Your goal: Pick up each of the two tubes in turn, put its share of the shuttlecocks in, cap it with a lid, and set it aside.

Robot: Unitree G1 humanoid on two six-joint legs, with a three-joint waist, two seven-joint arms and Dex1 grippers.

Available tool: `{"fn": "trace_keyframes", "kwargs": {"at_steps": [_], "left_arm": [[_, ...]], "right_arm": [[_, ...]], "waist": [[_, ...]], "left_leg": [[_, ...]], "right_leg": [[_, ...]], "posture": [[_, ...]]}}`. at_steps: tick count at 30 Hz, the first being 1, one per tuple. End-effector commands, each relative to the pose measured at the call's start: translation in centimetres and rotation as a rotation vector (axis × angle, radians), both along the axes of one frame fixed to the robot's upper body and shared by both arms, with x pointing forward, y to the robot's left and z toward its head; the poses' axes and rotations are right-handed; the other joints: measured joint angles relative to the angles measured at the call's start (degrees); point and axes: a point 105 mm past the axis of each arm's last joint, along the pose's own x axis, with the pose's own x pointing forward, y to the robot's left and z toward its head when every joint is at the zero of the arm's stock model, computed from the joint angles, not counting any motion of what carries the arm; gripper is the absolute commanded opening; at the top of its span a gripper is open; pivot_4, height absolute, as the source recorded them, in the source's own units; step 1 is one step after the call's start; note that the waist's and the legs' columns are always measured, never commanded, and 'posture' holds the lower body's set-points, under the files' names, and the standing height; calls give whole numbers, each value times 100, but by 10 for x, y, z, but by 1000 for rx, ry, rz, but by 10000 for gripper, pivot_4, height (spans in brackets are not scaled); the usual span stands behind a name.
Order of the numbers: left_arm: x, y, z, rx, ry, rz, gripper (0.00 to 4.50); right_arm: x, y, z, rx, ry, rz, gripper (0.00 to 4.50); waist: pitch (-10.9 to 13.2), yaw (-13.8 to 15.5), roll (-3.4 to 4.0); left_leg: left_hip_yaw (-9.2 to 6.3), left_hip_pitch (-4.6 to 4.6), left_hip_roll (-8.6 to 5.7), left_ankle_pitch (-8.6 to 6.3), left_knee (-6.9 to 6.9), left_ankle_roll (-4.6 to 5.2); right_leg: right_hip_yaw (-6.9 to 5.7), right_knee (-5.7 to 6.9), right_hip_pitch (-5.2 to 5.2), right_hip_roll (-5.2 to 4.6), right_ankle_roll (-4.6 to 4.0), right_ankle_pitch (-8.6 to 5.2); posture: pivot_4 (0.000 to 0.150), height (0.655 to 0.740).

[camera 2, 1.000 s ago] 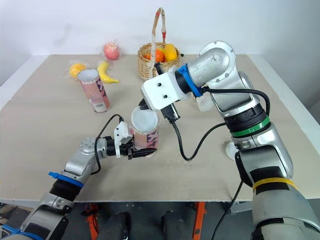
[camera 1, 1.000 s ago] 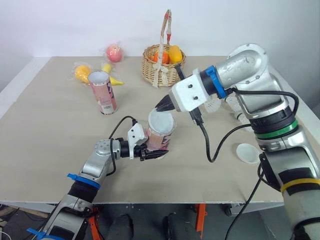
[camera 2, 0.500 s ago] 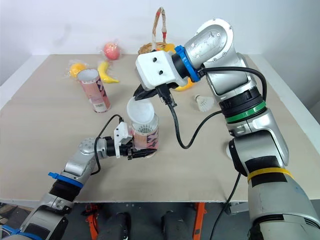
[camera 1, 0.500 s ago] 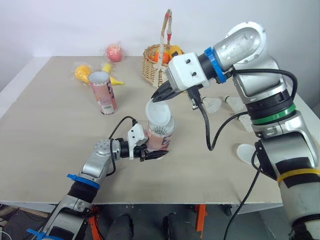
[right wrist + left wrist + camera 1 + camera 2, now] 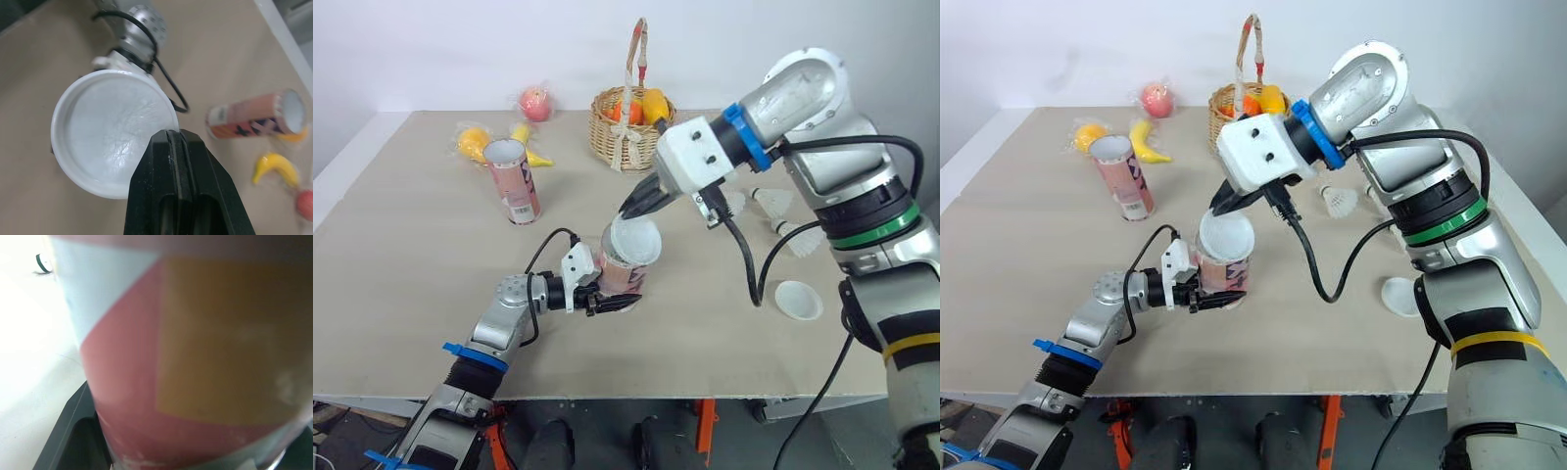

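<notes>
Head views, left arm: reaches forward low over the table (image 5: 401,255), forearm nearly level, with the left claw (image 5: 610,303) at the foot of the near tube (image 5: 625,272).
Head views, left claw: closed around the near tube's base, holding it upright.
Head views, right arm: bent high at the elbow, it crosses in from the right and slopes down toward the tube's mouth, with a black cable looping beneath it.
Head views, right claw (image 5: 631,208): pinched on the rim of the lid (image 5: 635,241).
Head views, lid: tilted over the near tube's mouth, not lying flat.
Head views, far tube (image 5: 515,181): upright and open-topped, well apart at the left rear.
Head views, spare lid (image 5: 798,300): flat on the table at the right, below the right arm.
Head views, shuttlecocks (image 5: 773,203): loose on the table behind the right forearm, partly hidden by it.
Head views, surroundings: a basket (image 5: 628,122) of fruit at the rear, and bagged fruit (image 5: 475,144) near the far tube.
Left wrist view, near tube: its pink and orange wall is close up, with a black finger (image 5: 78,431) against its lower side.
Right wrist view, fingers (image 5: 178,181): pressed together on the lid's edge.
Right wrist view, beyond the lid: the left arm's wrist, then the far tube and a banana (image 5: 274,166) on the table.
</notes>
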Motion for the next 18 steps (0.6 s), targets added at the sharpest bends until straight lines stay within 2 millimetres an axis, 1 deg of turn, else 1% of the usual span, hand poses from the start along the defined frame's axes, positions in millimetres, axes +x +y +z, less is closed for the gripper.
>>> {"fn": "trace_keyframes", "kwargs": {"at_steps": [1, 6, 11, 14, 18], "left_arm": [[-2, 6, -18, 36, 73, 23, 29212], [-3, 6, -18, 35, 74, 23, 29212], [-4, 6, -20, 38, 79, 22, 29212], [-4, 6, -19, 36, 79, 23, 29212], [-3, 7, -19, 37, 80, 26, 29212]], "right_arm": [[-3, 4, -2, -43, -3, 29, 916], [3, 5, -6, -45, -16, 11, 916], [12, 8, -1, -37, -51, -12, 916], [13, 7, -2, -49, -62, -9, 916], [12, 6, -9, -69, -64, 4, 916]], "waist": [[0, 0, 0], [0, 4, 0], [0, 2, 0], [0, 2, 0], [0, 2, 0]], "left_leg": [[0, 0, 1, 0, 0, 0], [1, -1, 0, 0, 1, 0], [0, -1, -1, 0, 0, 0], [-1, -1, -1, 0, -1, 0], [-1, -1, -1, 0, -1, 0]], "right_leg": [[-1, 0, 0, 0, 1, -1], [-2, 0, 0, -1, -1, 1], [-1, 0, 1, -1, -12, 4], [-3, 0, 1, 0, -12, 3], [-2, 0, 1, -1, -12, 3]], "posture": [[1500, 7400], [1500, 7400], [1500, 7400], [1500, 7400], [1500, 7400]]}}
